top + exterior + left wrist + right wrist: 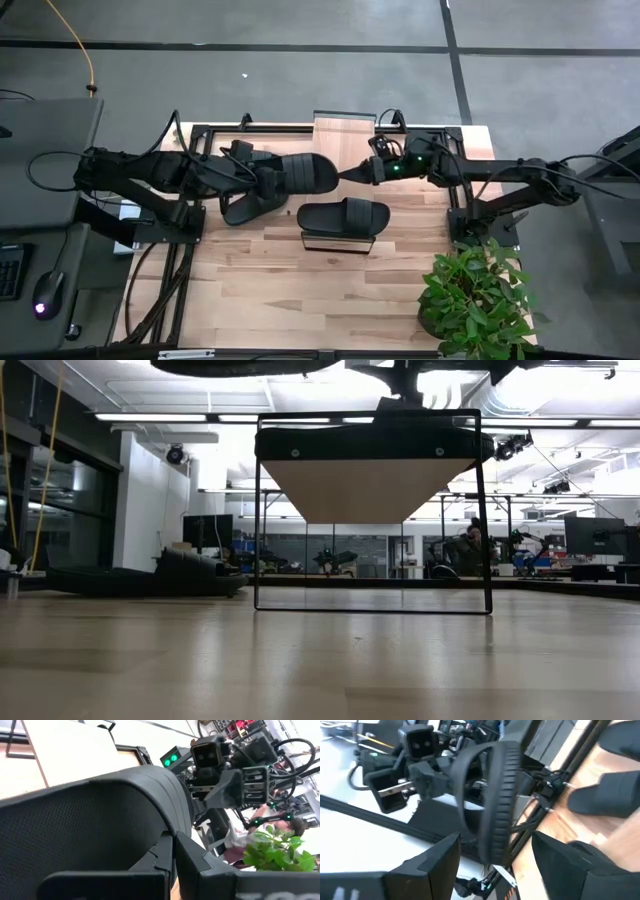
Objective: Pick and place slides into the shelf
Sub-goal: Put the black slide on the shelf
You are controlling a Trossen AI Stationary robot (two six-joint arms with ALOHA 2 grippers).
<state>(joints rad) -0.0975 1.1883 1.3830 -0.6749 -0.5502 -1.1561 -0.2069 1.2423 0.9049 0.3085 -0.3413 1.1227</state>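
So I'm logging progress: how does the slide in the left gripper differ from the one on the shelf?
The held slide is up in the air, clamped by the shut left gripper; the shelf slide rests untouched on the shelf. The held one lies nearer the open right gripper, which faces its end; the shelf one sits clear of both. Both are matte black with one ribbed strap.
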